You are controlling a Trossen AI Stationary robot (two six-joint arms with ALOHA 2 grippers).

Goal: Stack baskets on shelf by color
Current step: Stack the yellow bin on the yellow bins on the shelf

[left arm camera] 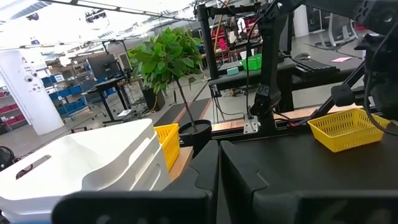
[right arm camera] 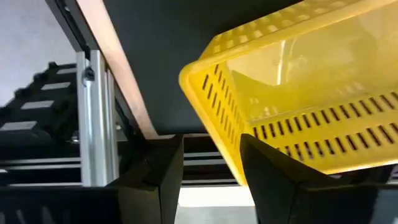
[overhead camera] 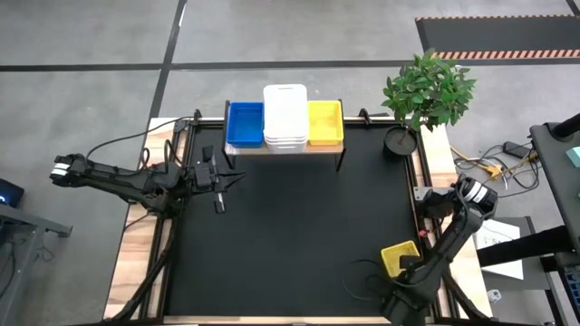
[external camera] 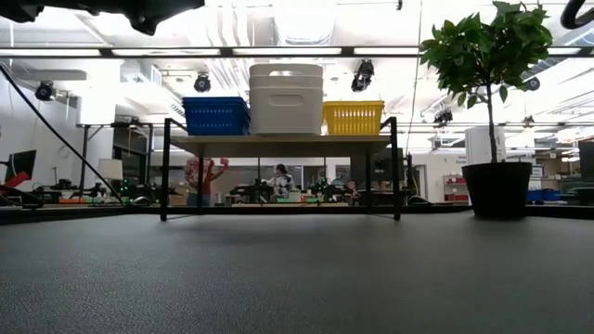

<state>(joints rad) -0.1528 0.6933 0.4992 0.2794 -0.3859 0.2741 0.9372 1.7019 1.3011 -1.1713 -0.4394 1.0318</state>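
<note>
No legible brand, label or writing appears on any item. The shelf (overhead camera: 285,149) carries a blue basket (overhead camera: 244,124), a stack of white baskets (overhead camera: 285,117) and a yellow basket (overhead camera: 325,122) side by side, each showing no contents; the left gripper (overhead camera: 220,176) hangs just in front of the shelf's blue end, and whether it is open or closed cannot be told. The right gripper (right arm camera: 211,165) is at the table's near right corner, its fingers apart beside the rim of a tilted, empty loose yellow basket (overhead camera: 400,258), with contact not determinable
</note>
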